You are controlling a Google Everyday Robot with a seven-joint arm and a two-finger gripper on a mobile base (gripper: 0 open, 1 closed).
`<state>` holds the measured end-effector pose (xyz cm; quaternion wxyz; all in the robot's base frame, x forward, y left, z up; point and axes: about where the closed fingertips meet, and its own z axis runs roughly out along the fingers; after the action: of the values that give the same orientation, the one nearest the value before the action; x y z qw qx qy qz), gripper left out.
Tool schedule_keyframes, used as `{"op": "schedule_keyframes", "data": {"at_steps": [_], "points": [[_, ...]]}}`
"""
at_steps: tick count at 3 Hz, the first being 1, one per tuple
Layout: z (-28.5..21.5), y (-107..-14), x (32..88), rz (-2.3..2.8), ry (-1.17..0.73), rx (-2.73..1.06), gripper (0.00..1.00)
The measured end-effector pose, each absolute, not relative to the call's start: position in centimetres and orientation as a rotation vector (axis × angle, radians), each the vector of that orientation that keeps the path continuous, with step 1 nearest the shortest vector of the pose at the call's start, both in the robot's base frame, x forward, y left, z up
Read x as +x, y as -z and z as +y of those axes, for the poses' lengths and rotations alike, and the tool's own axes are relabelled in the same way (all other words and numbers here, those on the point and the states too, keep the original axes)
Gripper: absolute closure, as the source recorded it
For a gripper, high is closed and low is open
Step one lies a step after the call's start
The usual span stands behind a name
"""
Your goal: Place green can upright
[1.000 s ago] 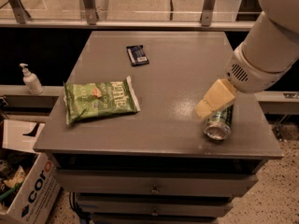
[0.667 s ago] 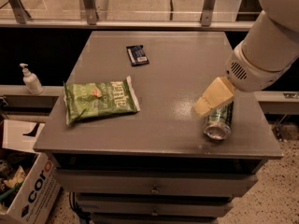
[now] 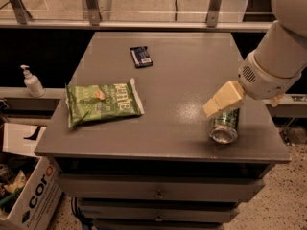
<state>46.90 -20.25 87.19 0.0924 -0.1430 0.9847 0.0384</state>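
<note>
Fingers (image 3: 221, 99) of the gripper (image 3: 224, 110) are seen open over the can (image 3: 224, 127), which lies tilted near the right front edge of the surface (image 3: 172, 80). If nudged, it could be toppled and rolled off.

Chip bag (image 3: 103, 103) and dark packet (image 3: 142, 56) lie apart on the table (image 3: 182, 80); pump bottle (image 3: 32, 82) stands beside.

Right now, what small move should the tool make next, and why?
Probably tip the green can up onto its base: it looks tilted, silver end facing the camera, near the front edge of the table, with the tool at its upper end.
</note>
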Motion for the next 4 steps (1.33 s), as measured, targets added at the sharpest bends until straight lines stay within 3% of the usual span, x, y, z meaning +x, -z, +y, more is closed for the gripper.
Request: {"op": "schedule_keyframes", "data": {"at_steps": [2, 4], "points": [[-20.5, -85.3, 47.7, 2.982, -0.215, -0.084, 0.0], [-18.4, -85.2, 46.7, 2.922, -0.1, 0.032, 0.0]]}}
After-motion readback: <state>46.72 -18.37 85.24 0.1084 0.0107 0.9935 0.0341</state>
